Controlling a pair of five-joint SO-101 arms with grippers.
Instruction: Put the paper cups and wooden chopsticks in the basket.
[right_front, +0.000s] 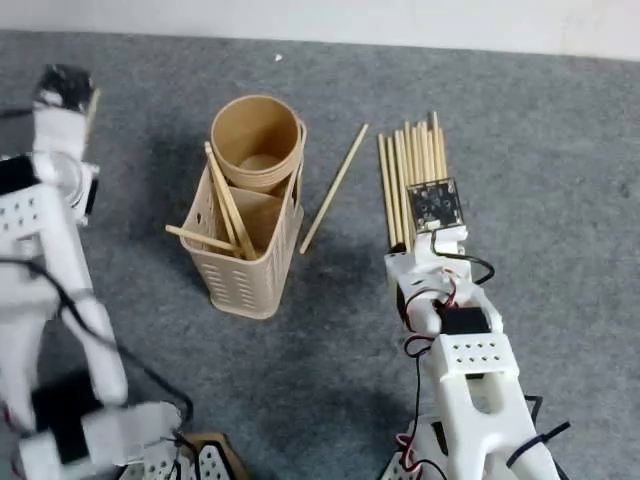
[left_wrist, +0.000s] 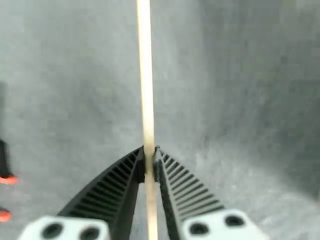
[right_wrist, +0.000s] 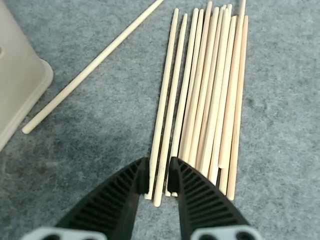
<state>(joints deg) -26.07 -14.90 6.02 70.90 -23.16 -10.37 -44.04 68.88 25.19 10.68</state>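
Holding one pale wooden chopstick (left_wrist: 145, 75) in our left end effector (left_wrist: 149, 161), jaws clamped together on its shaft. That arm sits at the left edge of the grey carpeted tabletop (right_front: 520, 120), well apart from the beige perforated plastic basket (right_front: 235, 280). Our right end effector (right_wrist: 159, 175) has its jaws apart, straddling the near ends of the outermost sticks in the flat row of wooden chopsticks (right_wrist: 205, 90). One loose chopstick (right_front: 335, 185) lies diagonally between basket and row. The stacked brown paper cups (right_front: 255, 140) already stand in the basket's far part, with a few sticks leaning in the near part.

Handling, our read: the sticks are light, stiff, smooth and thin, so they're prone to rolling or pivoting in the jaws. They lie touching side by side, so we'd likely pinch two at once. Take the outermost stick a little in from its end and grip squarely. The held stick is long, so its free end will swing wide.

Room: there's open carpet around the row and to the right of the basket. Tight spots are the basket rim, the cups' lip and the leaning sticks poking past the rim. The basket looks tall and light, so a knock could tip it. We'd come in from above.
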